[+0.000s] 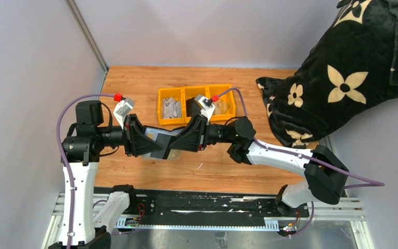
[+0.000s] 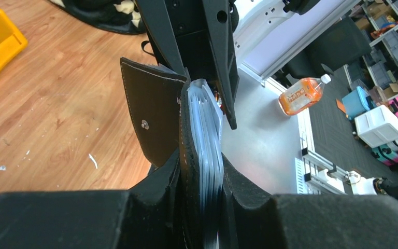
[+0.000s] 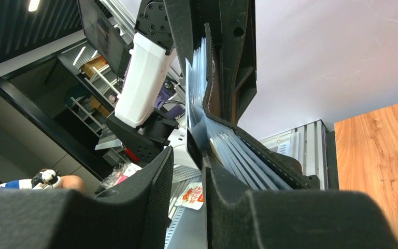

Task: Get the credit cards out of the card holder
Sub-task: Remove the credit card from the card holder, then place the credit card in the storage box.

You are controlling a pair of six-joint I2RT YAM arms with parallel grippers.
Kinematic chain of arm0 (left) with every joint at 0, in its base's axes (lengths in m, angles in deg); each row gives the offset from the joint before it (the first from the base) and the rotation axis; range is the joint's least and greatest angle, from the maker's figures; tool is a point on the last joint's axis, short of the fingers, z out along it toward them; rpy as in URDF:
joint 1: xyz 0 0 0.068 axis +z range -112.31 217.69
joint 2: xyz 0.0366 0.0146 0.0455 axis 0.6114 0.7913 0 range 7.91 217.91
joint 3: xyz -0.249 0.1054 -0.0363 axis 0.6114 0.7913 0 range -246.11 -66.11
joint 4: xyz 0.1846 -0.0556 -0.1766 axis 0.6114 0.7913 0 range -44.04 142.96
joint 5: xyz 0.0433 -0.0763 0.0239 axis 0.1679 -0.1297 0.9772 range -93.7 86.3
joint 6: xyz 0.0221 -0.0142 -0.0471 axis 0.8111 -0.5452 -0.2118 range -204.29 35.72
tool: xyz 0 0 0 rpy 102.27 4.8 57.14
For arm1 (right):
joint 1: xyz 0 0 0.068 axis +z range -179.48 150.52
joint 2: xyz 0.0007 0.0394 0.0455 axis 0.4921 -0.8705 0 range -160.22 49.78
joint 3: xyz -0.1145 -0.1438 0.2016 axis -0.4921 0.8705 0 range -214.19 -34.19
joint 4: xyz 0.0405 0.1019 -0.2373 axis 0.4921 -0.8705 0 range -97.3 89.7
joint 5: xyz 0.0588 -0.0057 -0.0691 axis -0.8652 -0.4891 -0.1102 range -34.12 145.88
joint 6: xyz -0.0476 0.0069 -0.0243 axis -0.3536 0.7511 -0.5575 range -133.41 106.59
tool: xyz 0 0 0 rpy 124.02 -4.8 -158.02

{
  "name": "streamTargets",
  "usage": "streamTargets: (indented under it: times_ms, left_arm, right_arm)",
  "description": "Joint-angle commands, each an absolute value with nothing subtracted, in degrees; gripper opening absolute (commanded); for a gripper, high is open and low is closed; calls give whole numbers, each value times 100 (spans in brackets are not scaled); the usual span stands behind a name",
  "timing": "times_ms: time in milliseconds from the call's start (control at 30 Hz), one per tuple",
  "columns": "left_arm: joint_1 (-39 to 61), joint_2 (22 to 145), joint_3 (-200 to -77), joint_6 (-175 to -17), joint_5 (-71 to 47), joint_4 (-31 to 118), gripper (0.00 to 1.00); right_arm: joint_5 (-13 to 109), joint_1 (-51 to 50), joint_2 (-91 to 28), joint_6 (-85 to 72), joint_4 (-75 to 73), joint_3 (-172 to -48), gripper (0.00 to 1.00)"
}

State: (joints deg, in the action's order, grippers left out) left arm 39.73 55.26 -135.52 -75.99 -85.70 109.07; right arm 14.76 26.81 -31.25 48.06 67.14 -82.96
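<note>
Card holder aloft, left gripper clamped on it. Right gripper jaws slightly apart around sleeves, gripping the holder too. Emptying looks unfinished; sleeve contents unclear.

Matt black stitched leather-like card holder, glossy clear plastic sleeves; smooth, grained wooden tabletop.

No text is legible; the label on the orange bottle is blurred.
</note>
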Motion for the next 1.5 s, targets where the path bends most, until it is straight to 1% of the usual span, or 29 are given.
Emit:
streamTargets:
  times_ms: [0,67,167,367,433,500,600,667,767,800,900,1000,1233,1467]
  left_arm:
    - [3929,5534,-13821,-7691,-8819,10845,13]
    - [3928,5528,-13855,-7712,-8765,10842,13]
    - [3928,5534,-13900,-7706,-8705,10840,12]
    - [3927,5593,-14018,-7691,-8461,10848,10]
    - [3927,5604,-14056,-7637,-8195,10845,8]
    - [3927,5623,-14101,-7605,-7877,10845,10]
    - [3928,5642,-14124,-7609,-7511,10848,8]
    - [3927,5626,-14144,-7567,-7249,10849,6]
    - [3928,5550,-14153,-7422,-6848,10836,4]
    - [3927,5520,-14140,-7361,-6766,10836,4]
    - [3927,5440,-14104,-7210,-6742,10836,4]
    - [3934,5390,-14113,-7156,-6733,10838,4]
    - [3928,5296,-14119,-7073,-6987,10838,3]
    - [3934,5234,-14143,-7075,-7054,10839,1]
  right_arm:
    - [1425,2803,-3371,4824,7035,-8568,26]
    - [1406,2802,-3382,4841,7065,-8577,14]
    - [1383,2748,-3283,4822,7057,-8484,1]
    - [1258,2301,-2766,4887,6963,-7941,0]
    - [1135,2071,-2529,4854,6742,-7771,0]
    - [1035,1822,-2299,4828,6490,-7614,0]
    - [745,1352,-2000,4726,5920,-7537,0]
    - [511,817,-1785,4351,4951,-7656,0]
    - [708,214,-1630,3060,2421,-8078,0]
    - [991,126,-1665,2531,1664,-8330,0]
    - [1707,41,-2173,1350,211,-9195,0]
    - [2174,34,-3000,878,-588,-9853,0]
    - [2646,119,-5195,449,-1197,-11536,0]
    - [3151,154,-6610,335,-1414,-12954,0]
